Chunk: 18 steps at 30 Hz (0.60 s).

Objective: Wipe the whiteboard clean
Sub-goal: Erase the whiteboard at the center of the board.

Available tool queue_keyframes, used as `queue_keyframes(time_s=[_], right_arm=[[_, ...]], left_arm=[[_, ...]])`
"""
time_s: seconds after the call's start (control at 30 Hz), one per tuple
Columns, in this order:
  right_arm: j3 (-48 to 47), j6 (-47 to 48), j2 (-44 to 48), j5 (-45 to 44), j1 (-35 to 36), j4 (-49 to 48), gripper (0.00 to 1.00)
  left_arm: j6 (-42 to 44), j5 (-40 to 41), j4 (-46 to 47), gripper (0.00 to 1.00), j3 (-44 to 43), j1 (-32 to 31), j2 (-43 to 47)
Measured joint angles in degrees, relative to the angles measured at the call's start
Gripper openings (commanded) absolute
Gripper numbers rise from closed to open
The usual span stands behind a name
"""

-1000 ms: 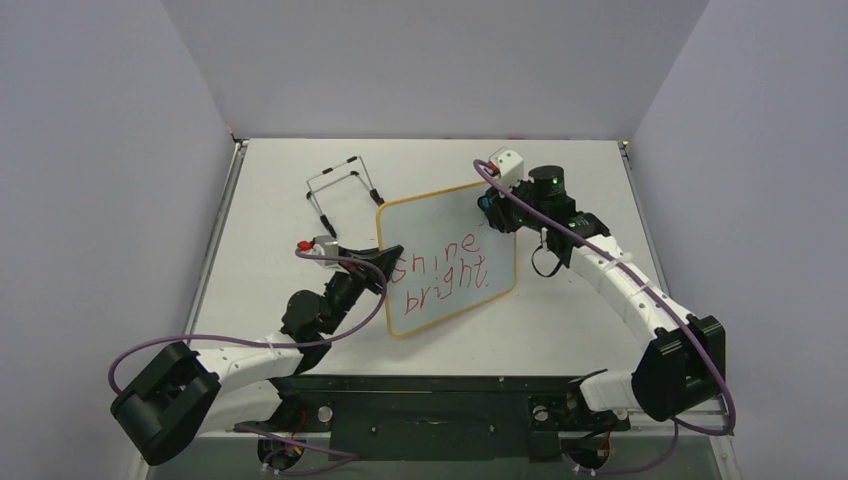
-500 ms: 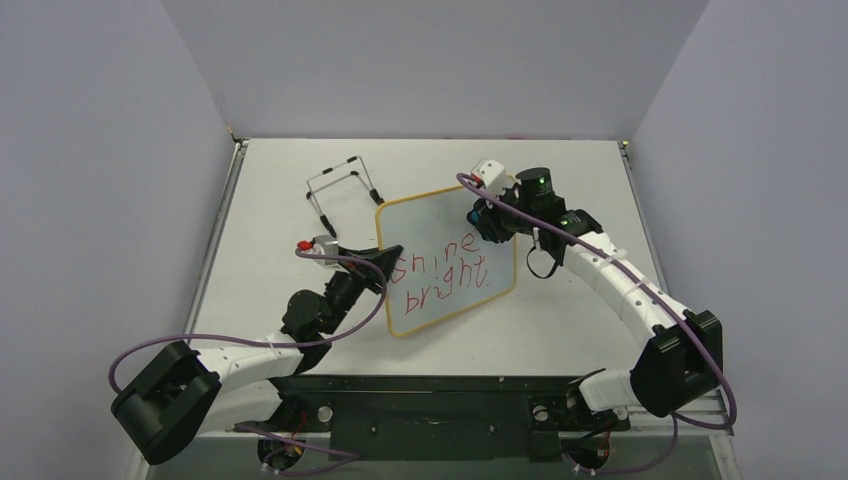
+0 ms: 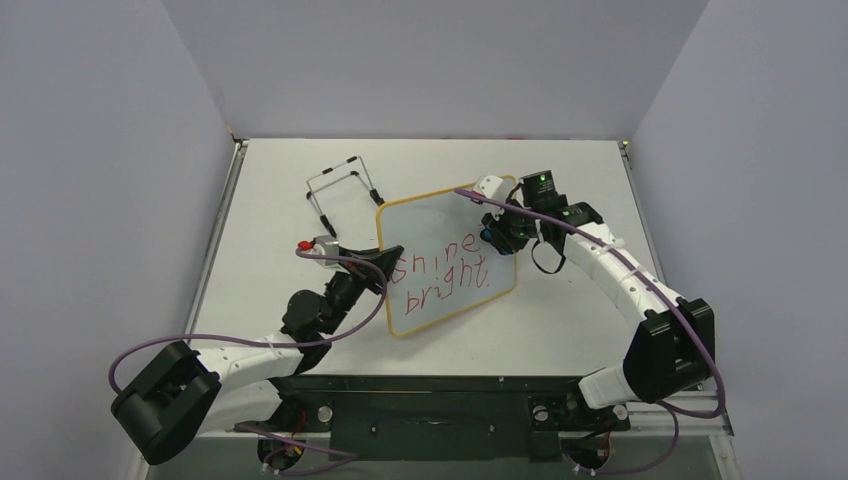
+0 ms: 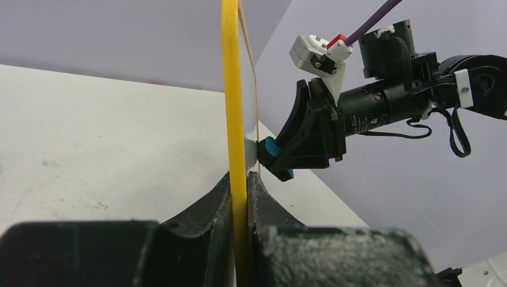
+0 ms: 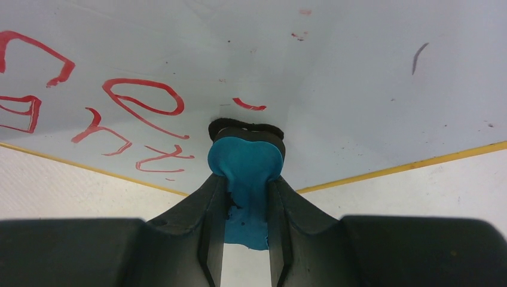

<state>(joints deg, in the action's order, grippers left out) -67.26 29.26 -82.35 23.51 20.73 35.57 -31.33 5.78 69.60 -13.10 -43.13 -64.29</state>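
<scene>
The whiteboard (image 3: 440, 225), white with a yellow frame, carries red handwriting (image 3: 440, 270) across its lower half. My left gripper (image 3: 384, 262) is shut on the board's left edge, and in the left wrist view both jaws pinch the yellow frame (image 4: 232, 89). My right gripper (image 3: 493, 236) is shut on a blue eraser (image 5: 245, 156), whose dark pad presses on the white face (image 5: 359, 72) near the right edge, just right of the red letters (image 5: 140, 101). The left wrist view also shows the eraser (image 4: 272, 147) touching the board.
A thin black wire stand (image 3: 341, 186) lies on the white table (image 3: 270, 230) behind the board's left corner. Grey walls close in the table at the back and both sides. The right arm's purple cable (image 3: 560, 225) loops over the board's right side.
The right gripper with the eraser has moved from near the board's far right corner down and nearer, along the face by the right edge. The left gripper and board have not moved.
</scene>
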Motion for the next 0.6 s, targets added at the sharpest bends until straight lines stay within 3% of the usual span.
queue_keyframes(time_s=[0.6], right_arm=[[4.81, -14.71, 3.5, -5.42, 2.25, -15.17, 0.0]], left_arm=[[-0.07, 1.05, 0.04, 0.0, 0.0, 0.0, -0.15]])
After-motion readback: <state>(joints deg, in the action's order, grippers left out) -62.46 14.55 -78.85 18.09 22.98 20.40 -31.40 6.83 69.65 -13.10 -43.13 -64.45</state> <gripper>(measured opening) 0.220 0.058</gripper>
